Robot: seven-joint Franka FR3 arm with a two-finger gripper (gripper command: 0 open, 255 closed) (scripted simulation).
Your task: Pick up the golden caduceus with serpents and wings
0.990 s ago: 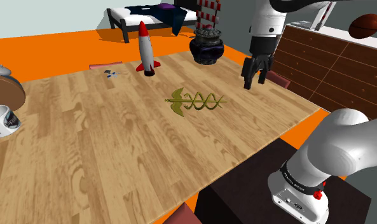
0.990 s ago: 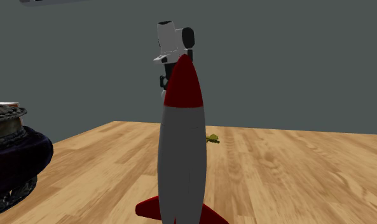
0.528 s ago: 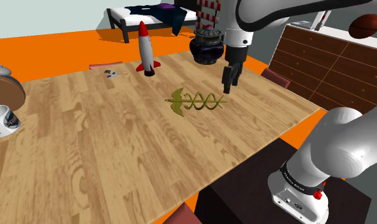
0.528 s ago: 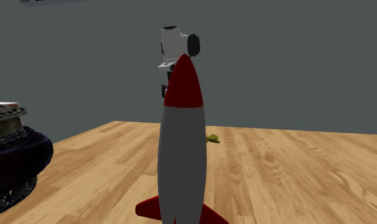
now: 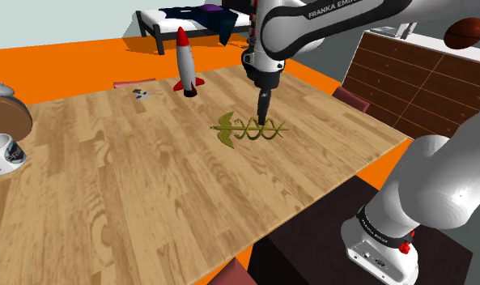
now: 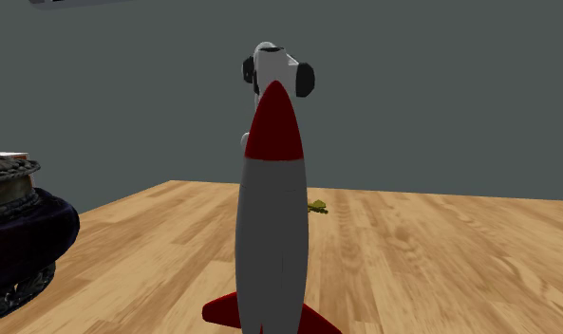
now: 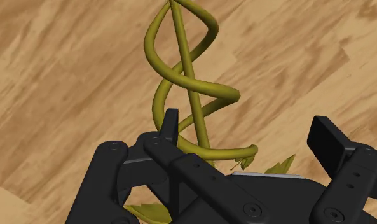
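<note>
The golden caduceus lies flat on the wooden table, its wings toward the shoulder view's left. My black gripper points down just above its twisted serpent section. In the wrist view the fingers stand apart, so the gripper is open. The staff and coils of the caduceus run between the fingers, close to one fingertip and not clasped. In the second exterior view a small tip of the caduceus peeks out beside the rocket.
A red and grey rocket stands upright at the table's far side, large in the second exterior view. A dark pot sits near the far corner, a mug at the shoulder view's left. A brown dresser stands beyond the table.
The arm has swung from beside the table's far right edge toward the shoulder view's left and come down over the caduceus. The caduceus has not moved.
</note>
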